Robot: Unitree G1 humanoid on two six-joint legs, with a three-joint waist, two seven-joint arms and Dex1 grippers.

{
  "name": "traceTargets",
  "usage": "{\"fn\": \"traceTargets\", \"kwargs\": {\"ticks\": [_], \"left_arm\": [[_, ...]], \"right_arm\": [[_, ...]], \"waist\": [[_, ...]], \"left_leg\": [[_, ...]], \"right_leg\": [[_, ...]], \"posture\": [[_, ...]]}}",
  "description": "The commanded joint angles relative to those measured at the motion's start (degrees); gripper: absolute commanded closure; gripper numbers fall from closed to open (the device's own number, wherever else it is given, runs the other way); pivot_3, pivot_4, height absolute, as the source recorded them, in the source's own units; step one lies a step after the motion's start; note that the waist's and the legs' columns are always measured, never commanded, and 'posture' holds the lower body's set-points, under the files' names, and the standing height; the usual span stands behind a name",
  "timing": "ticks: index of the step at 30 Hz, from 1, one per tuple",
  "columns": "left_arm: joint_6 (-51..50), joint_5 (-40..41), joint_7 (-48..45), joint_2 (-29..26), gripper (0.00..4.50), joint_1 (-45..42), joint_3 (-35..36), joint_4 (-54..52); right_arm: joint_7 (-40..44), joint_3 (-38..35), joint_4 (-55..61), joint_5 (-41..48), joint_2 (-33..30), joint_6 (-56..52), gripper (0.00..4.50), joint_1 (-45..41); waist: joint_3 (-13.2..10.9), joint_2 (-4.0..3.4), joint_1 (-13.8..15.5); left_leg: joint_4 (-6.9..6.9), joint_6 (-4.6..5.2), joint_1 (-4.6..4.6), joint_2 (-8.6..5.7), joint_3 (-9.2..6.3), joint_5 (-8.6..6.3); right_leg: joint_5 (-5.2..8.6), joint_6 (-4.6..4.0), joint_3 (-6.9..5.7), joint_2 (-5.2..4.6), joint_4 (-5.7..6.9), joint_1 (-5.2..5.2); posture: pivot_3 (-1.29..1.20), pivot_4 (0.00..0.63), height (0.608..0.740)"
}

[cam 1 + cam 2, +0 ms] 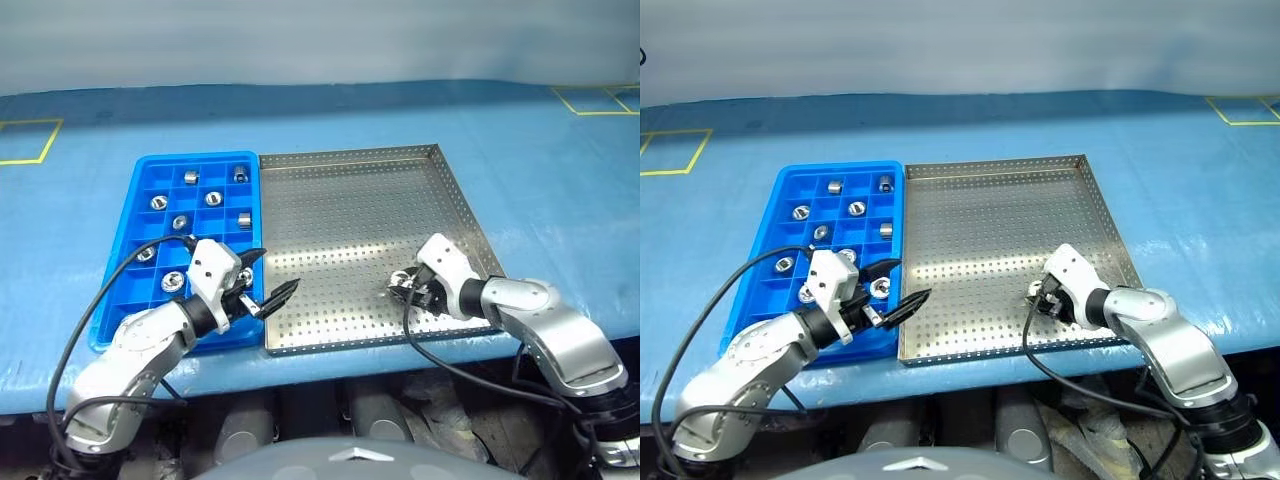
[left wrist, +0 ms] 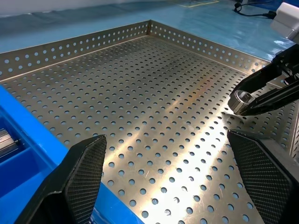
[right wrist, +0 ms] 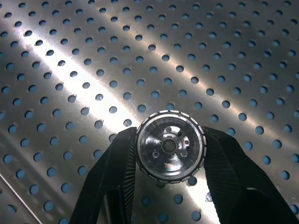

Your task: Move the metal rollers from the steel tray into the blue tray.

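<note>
The steel tray point(image 1: 350, 200) lies in the middle of the table, and the blue tray point(image 1: 200, 157) butts against its left side. Several metal rollers point(image 1: 212, 199) sit in separate cells of the blue tray. My right gripper point(image 1: 405, 285) is low over the steel tray's front right area. It is shut on one metal roller point(image 3: 170, 145), whose ribbed sides are pinched between both fingers point(image 3: 117, 172). My left gripper point(image 1: 279, 268) stands open and empty over the seam between the two trays at their front edge. In the left wrist view the held roller point(image 2: 243, 100) appears across the perforated floor.
A blue cloth point(image 1: 560, 190) covers the table, with yellow tape outlines at the far left point(image 1: 30, 140) and far right point(image 1: 600, 98). Black cables point(image 1: 100, 300) loop from each wrist near the table's front edge.
</note>
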State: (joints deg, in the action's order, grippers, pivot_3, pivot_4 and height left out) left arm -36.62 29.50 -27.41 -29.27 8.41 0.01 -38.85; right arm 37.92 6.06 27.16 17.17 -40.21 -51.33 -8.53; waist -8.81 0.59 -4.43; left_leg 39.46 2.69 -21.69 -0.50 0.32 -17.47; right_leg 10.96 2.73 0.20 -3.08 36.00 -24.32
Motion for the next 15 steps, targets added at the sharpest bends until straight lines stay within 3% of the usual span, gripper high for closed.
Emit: {"fn": "traceTargets", "kwargs": {"ticks": [1, 10, 15], "left_arm": [[0.81, 0.88, 0.65, -0.48, 0.00, 2.07, 3.28, -4.37], [-0.90, 2.73, 1.14, -2.38, 0.00, 22.13, 19.10, -13.70], [-0.20, 2.95, 2.17, -0.70, 0.00, 29.99, 22.04, -17.89]], "right_arm": [[-1.17, 0.13, 1.66, 0.92, 2.78, 0.97, 2.66, -4.99], [-0.31, 11.63, -3.75, 2.80, 21.84, 4.82, 2.66, -21.63], [2.91, 20.31, -8.99, 2.12, 29.78, 8.08, 2.66, -25.53]], "waist": [[-0.01, 0.01, -0.12], [-0.03, 0.05, 1.07], [-0.01, 0.10, 3.22]], "left_leg": [[0.00, 0.00, 0.00, 0.00, 0.00, 0.00], [-0.16, -0.08, 0.00, 0.08, 0.02, 0.03], [-0.18, -0.08, 0.00, 0.00, -0.04, 0.03]], "right_leg": [[0.00, 0.00, 0.01, 0.00, 0.00, -0.01], [0.03, -0.10, 0.09, 0.05, 0.06, -0.19], [0.04, -0.12, -0.06, -0.09, -0.04, -0.18]], "posture": [[-0.15, 0.150, 0.740], [-0.01, 0.150, 0.740], [0.08, 0.150, 0.740]]}}
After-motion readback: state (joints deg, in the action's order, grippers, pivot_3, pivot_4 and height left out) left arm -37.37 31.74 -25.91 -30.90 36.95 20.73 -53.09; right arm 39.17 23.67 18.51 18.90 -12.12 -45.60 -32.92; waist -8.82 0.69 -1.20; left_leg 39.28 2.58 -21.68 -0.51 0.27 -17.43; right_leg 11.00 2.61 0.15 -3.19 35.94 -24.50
